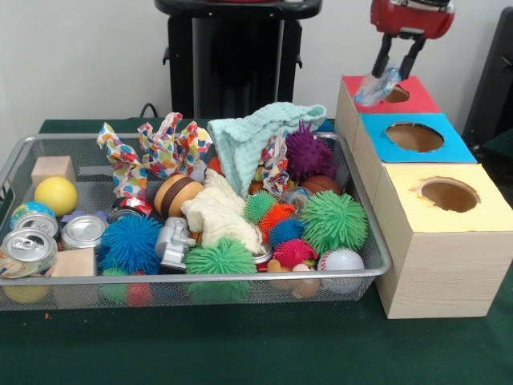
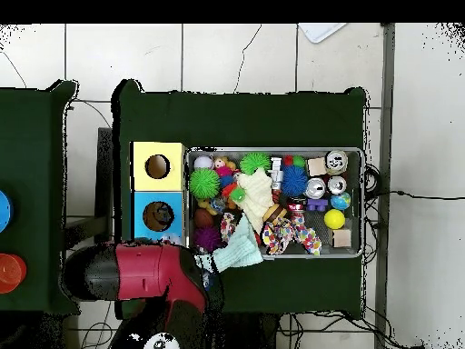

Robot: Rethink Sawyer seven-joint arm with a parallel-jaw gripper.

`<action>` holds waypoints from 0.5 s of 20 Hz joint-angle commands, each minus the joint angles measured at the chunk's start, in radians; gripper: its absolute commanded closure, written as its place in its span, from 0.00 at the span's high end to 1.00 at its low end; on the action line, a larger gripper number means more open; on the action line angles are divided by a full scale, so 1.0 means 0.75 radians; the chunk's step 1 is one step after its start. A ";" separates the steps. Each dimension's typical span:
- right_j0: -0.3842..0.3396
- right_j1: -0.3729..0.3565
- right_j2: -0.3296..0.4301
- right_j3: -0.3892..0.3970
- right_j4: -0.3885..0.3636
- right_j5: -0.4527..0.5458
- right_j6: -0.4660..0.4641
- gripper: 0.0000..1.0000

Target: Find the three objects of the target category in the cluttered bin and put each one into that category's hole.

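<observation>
My gripper hangs at the right over the red box, shut on a crumpled clear bluish plastic piece. The piece dangles at the left rim of the red box's round hole, partly covering it. In the overhead view the red arm covers the red box and the gripper, so neither shows there. The wire mesh bin left of the boxes is heaped with clutter, among it two silver cans and a crushed can.
A blue box and a yellow box, each with a round hole, stand in a row nearer the camera than the red one. In the bin lie spiky balls, a teal cloth, wooden blocks, a yellow ball and a baseball.
</observation>
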 commanded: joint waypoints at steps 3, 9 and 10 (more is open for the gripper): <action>0.003 0.113 0.049 -0.039 0.166 -0.090 0.503 0.00; -0.004 0.206 0.124 -0.026 0.237 -0.285 0.535 0.00; -0.006 0.227 0.131 -0.026 0.240 -0.322 0.539 0.00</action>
